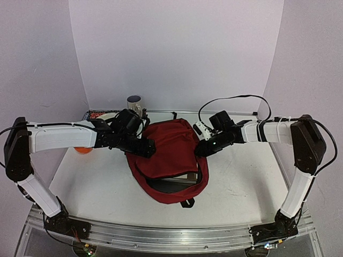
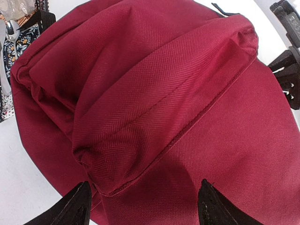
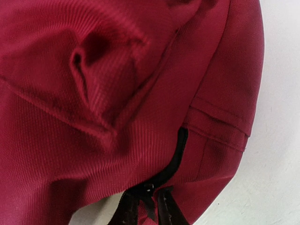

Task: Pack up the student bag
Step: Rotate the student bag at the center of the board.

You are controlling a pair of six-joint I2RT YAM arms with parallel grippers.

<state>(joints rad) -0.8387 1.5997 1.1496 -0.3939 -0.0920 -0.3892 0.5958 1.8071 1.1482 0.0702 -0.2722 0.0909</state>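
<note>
Seen from above, a white table (image 1: 241, 182) stands against pale walls. At far left an orange ball (image 1: 82, 150) lies partly hidden under the left arm, with open table surface between it and the front edge. Behind it, near the back wall, sit a patterned item (image 1: 95, 114) and a grey cup (image 1: 134, 101).

The left gripper (image 1: 143, 145) hangs over the left edge of the student bag (image 1: 171, 152). Its fingertips (image 2: 75, 208) are spread wide, with only red fabric showing between them (nothing is pinched). The bag lies at the table's centre. Its near mouth gapes, and a black strap loop (image 1: 186, 202) sits at its front edge.

The right gripper (image 1: 206, 145) meets the bag's right edge, close to a black zip (image 3: 176, 157). Whether its fingers are closed cannot be told. Right of the bag, white table surface runs to the table's edge.
</note>
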